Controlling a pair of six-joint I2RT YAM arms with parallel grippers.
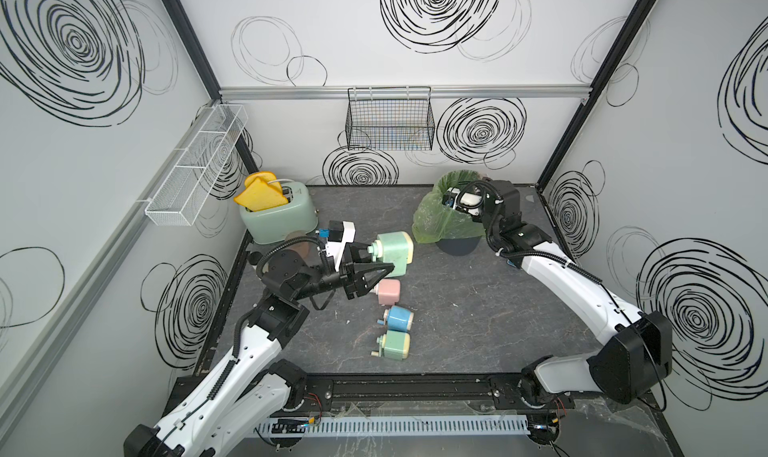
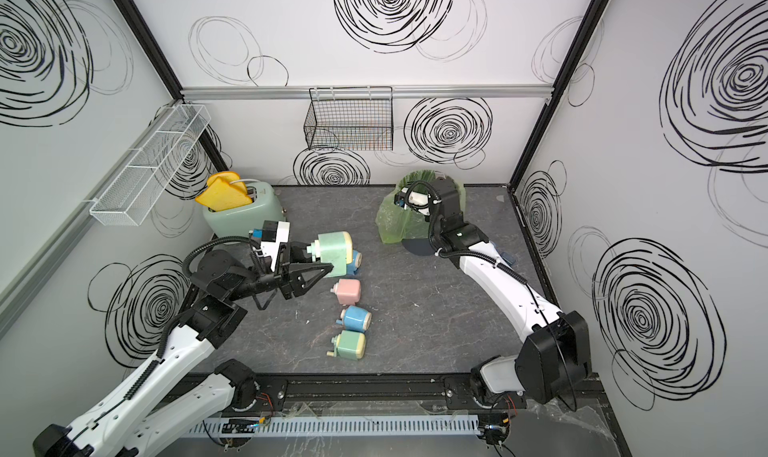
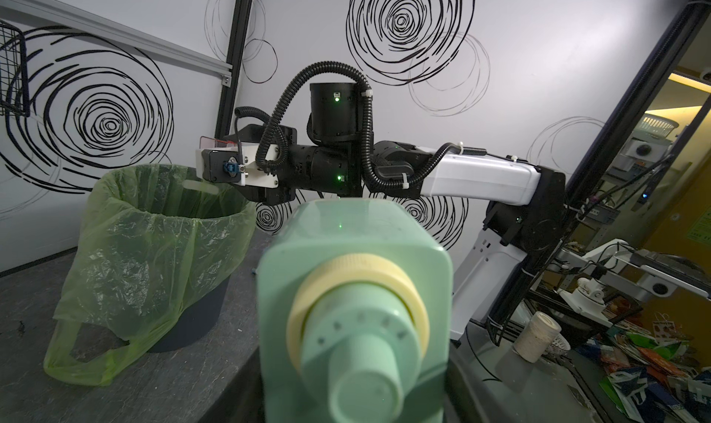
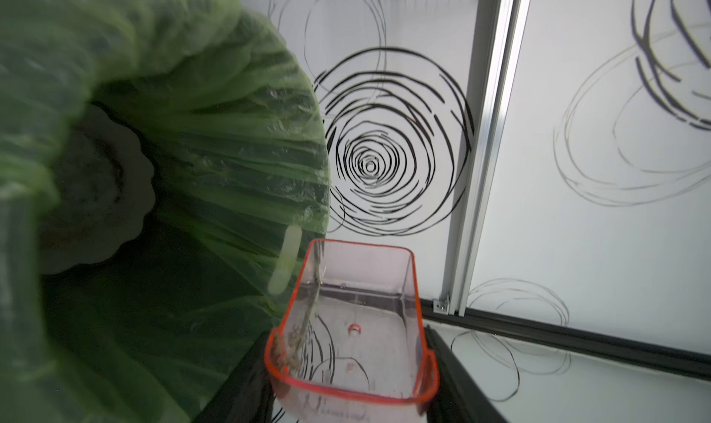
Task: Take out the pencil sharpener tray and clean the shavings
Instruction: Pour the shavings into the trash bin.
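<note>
Closest to the right wrist camera is the tray (image 4: 358, 305), a clear plastic box with an orange-red rim. The right pincer (image 4: 348, 363) is clamped on it, one black finger against each side. The shavings (image 4: 290, 344) are a thin smear of tan flecks clinging inside one wall near the rim. The tray sits just beside the rim of the green bag (image 4: 215, 140), which lines a dark bin (image 1: 457, 245) at the back of the bench (image 1: 478, 318).

No brand or label can be read. A green sign (image 3: 704, 229) past the open side, seen in the left wrist view, is too blurred to make out.

The left pincer (image 1: 368, 264) is clamped on the pencil sharpener (image 1: 395, 247), a mint-green block with a cream collar and a round green knob facing that wrist.

In both top views three small sharpeners lie in a row on the bench nearer the front: pink (image 1: 388, 291), blue (image 1: 400, 318), and green and cream (image 1: 395, 342). A mint toaster (image 1: 278, 218) with yellow toast (image 1: 259, 195) stands at the back on the left.

The bench is dark grey with pale veins. The white walls (image 1: 482, 133) carry black scribbled spirals, with a black wire basket (image 1: 390, 122) on the back one and a white mesh shelf (image 1: 195, 168) on the left one.
</note>
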